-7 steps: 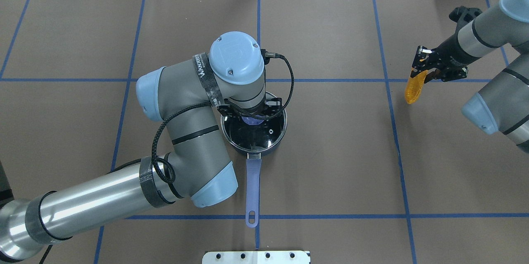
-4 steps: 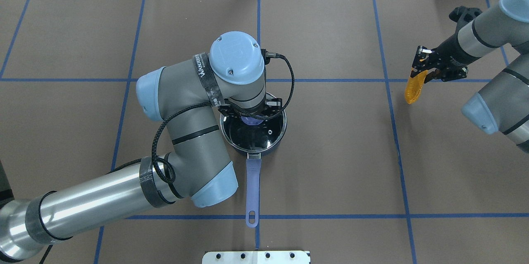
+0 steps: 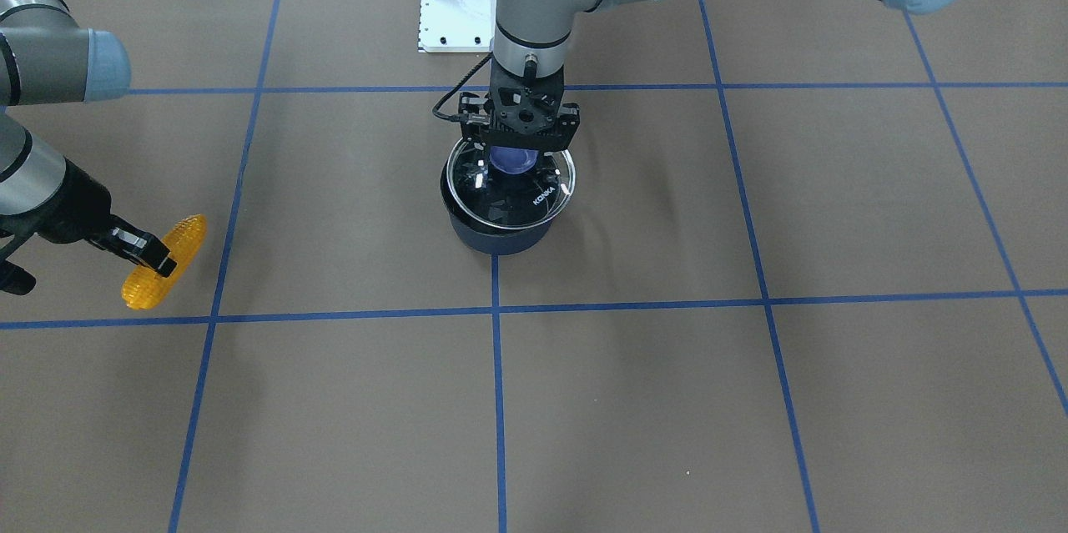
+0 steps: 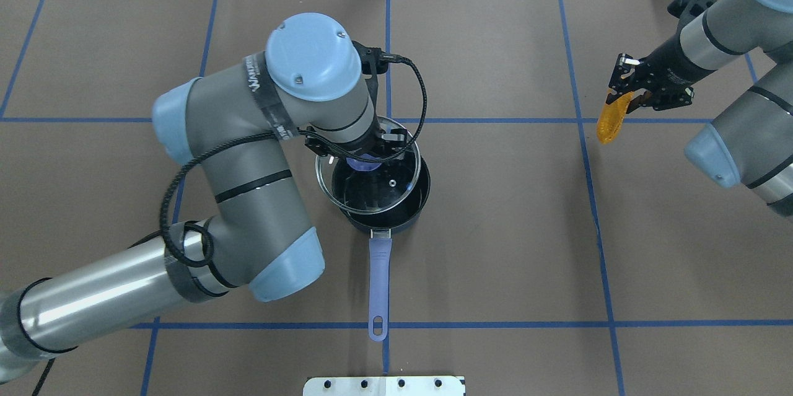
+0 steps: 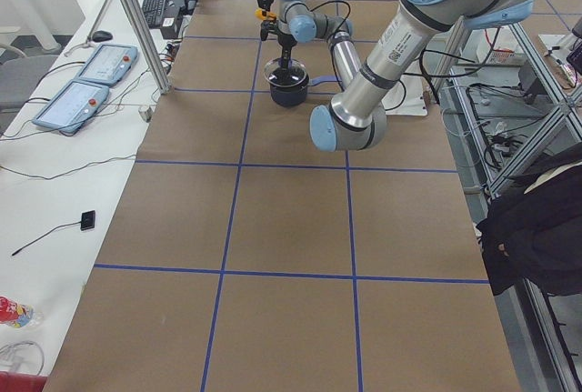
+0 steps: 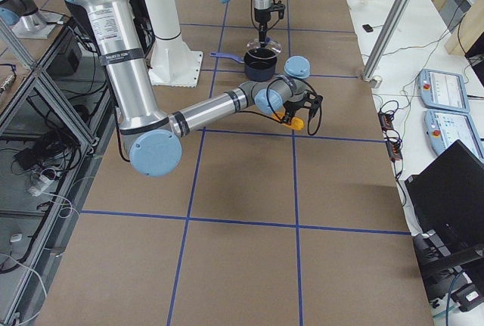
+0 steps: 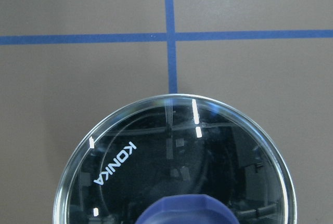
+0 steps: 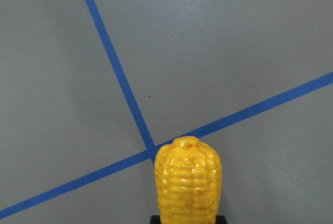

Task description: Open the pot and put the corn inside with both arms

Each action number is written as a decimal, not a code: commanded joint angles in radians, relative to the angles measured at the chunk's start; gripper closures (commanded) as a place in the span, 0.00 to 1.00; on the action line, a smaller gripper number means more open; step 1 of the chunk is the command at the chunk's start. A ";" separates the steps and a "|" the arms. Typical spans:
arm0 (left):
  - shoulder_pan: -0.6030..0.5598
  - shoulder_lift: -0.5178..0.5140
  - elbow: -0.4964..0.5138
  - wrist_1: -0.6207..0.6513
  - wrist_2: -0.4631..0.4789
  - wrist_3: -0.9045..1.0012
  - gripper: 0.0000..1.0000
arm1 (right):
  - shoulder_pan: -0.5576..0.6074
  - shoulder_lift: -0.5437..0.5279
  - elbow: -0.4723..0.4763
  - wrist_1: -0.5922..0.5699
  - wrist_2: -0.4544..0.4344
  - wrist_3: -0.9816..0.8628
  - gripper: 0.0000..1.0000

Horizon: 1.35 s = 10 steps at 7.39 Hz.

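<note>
While my left gripper (image 3: pixel 515 151) clamps the knob (image 3: pixel 512 160) of the glass lid (image 4: pixel 387 188), raised just off the pot (image 4: pixel 409 217) on the worktop (image 4: pixel 495 228), my right gripper (image 4: pixel 627 98) grips the corn (image 4: pixel 610 120) far right. Next I'd swing the lid clear, then bring the corn over.

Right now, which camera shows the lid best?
The front-facing view: most of the lid shows, raised above the pot, knob in the left end effector. Overhead, the left arm hides part of it. The left wrist view crops it. The side views show it tiny.
</note>
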 commanded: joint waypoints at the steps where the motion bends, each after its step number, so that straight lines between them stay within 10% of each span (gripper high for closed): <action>1: -0.072 0.158 -0.131 -0.004 -0.063 0.136 0.40 | -0.002 0.069 0.061 -0.118 0.003 0.056 0.68; 10: -0.328 0.735 -0.216 -0.350 -0.225 0.503 0.41 | -0.313 0.413 0.121 -0.363 -0.164 0.274 0.66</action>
